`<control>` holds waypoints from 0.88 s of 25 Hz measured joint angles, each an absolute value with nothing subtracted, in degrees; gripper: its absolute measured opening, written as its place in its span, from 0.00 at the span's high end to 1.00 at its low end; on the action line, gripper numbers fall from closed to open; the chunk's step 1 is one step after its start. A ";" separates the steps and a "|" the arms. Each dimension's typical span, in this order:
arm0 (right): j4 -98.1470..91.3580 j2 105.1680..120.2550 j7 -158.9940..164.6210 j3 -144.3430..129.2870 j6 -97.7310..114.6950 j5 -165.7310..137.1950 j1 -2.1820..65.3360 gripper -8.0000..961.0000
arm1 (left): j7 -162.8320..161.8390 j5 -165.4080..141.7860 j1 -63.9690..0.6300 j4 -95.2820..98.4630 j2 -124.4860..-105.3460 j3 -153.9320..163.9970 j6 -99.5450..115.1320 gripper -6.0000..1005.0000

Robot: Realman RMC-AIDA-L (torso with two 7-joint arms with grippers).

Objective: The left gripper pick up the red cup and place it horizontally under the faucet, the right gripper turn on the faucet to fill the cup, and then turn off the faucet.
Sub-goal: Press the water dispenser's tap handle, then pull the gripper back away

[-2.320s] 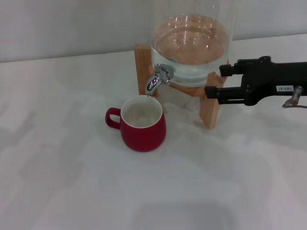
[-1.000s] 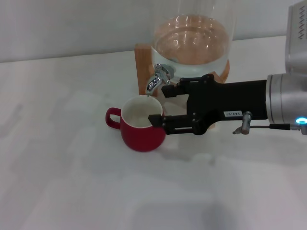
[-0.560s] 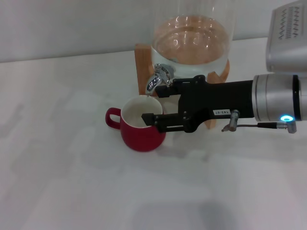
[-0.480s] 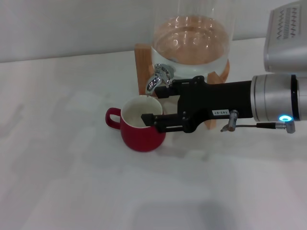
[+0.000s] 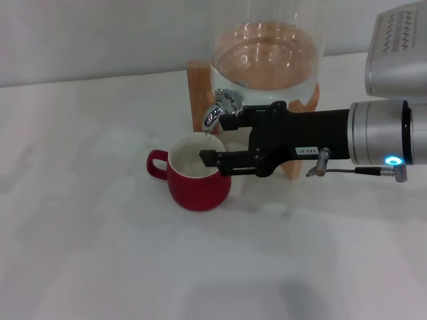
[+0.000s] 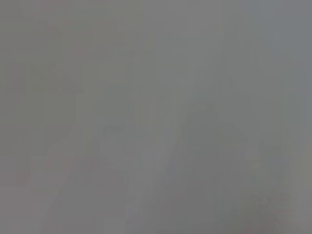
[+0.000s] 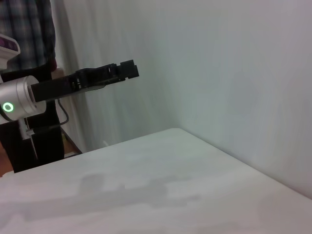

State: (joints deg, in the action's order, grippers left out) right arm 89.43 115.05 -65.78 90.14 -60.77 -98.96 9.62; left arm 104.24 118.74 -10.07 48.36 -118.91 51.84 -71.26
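Observation:
The red cup (image 5: 198,180) stands upright on the white table, handle toward my left, directly below the spout of the chrome faucet (image 5: 217,113). The faucet sticks out of the glass jar (image 5: 267,60) on its wooden stand (image 5: 197,83). My right gripper (image 5: 215,141) is open and reaches in from the right. Its upper finger (image 5: 230,123) is right by the faucet spout and its lower finger (image 5: 210,159) lies over the cup's rim. My left gripper (image 7: 119,73) shows only in the right wrist view, held in the air off the table's side. The left wrist view is blank grey.
The jar holds water. The wooden stand's right leg (image 5: 293,167) is behind my right arm. The white table (image 5: 100,253) spreads in front and to the left. A person in a plaid shirt (image 7: 27,24) stands behind my left arm.
My right gripper has moved left from beside the stand to the faucet and cup, dropping slightly, so its upper finger is by the spout. The cup has not moved.

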 joint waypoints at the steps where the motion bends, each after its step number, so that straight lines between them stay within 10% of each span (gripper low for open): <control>1: 89.26 115.05 -65.92 90.16 -60.61 -98.85 9.64 0.25 | 104.23 118.74 -10.09 48.39 -118.91 51.85 -71.27 0.11; 22: 88.37 115.02 -66.27 90.89 -58.64 -98.95 9.76 0.25 | 104.24 118.74 -10.37 48.43 -118.92 51.76 -71.28 0.11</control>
State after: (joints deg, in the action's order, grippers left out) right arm 88.37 115.02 -66.27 90.89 -58.64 -98.95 9.76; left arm 104.24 118.74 -10.37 48.43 -118.92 51.76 -71.28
